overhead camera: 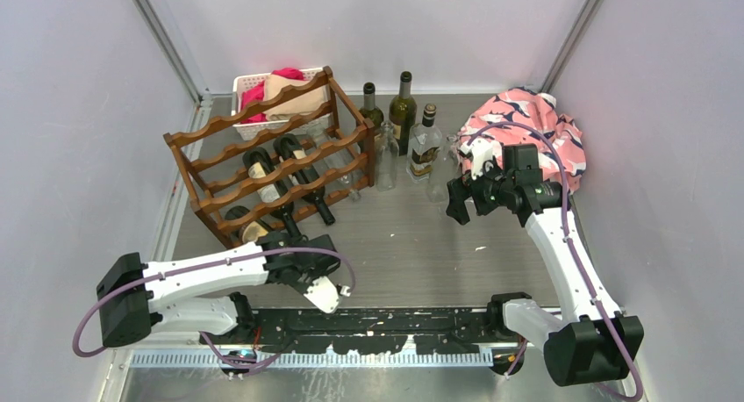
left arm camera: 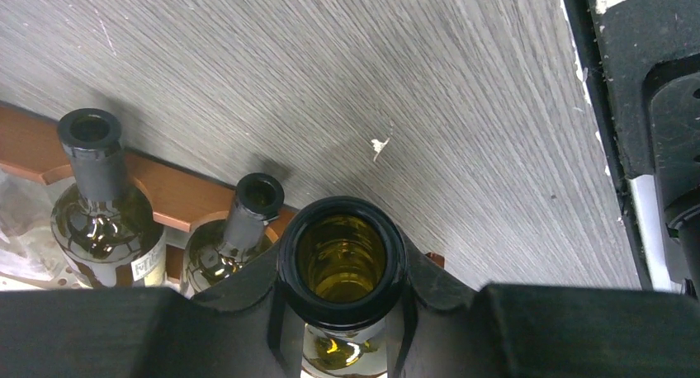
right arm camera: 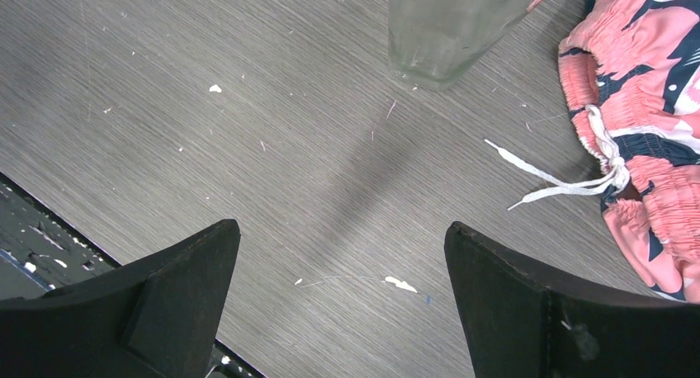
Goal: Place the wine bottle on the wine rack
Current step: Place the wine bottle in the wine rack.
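My left gripper (left arm camera: pixel 342 312) is clamped partway closed on the wine bottle (left arm camera: pixel 342 258) at its neck, at the wine rack's (overhead camera: pixel 289 167) lower front. My right gripper (right arm camera: pixel 342 271) is wide open and empty above the worktop (right arm camera: pixel 248 106).

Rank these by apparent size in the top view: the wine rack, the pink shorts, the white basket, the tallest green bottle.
1. wine rack
2. pink shorts
3. white basket, though the rack hides much of it, so this place is unsure
4. tallest green bottle
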`<move>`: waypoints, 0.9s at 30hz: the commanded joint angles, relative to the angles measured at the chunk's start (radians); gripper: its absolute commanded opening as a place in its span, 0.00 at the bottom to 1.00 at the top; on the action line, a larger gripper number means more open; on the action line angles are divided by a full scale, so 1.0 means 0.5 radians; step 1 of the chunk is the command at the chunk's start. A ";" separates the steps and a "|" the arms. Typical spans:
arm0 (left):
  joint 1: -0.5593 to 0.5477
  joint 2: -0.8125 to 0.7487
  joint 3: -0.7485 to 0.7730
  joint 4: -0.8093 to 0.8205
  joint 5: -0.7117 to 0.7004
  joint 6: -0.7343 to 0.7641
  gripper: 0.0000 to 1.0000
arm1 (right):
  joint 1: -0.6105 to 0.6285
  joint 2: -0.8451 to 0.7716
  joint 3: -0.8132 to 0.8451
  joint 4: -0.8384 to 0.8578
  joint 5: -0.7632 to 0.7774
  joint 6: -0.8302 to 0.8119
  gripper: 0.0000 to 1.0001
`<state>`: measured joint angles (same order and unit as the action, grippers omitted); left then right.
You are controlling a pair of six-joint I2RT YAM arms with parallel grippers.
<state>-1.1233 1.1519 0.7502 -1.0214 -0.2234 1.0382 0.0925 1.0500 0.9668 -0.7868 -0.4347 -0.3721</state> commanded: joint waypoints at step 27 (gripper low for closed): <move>0.207 -0.529 -0.243 -0.052 -0.060 0.229 0.33 | 0.045 -0.003 0.002 0.055 -0.025 -0.024 1.00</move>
<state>-1.0378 0.9260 0.6441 -0.9928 -0.2134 1.1477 0.1078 1.0500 0.9665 -0.7864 -0.4351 -0.3721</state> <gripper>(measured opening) 0.323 0.996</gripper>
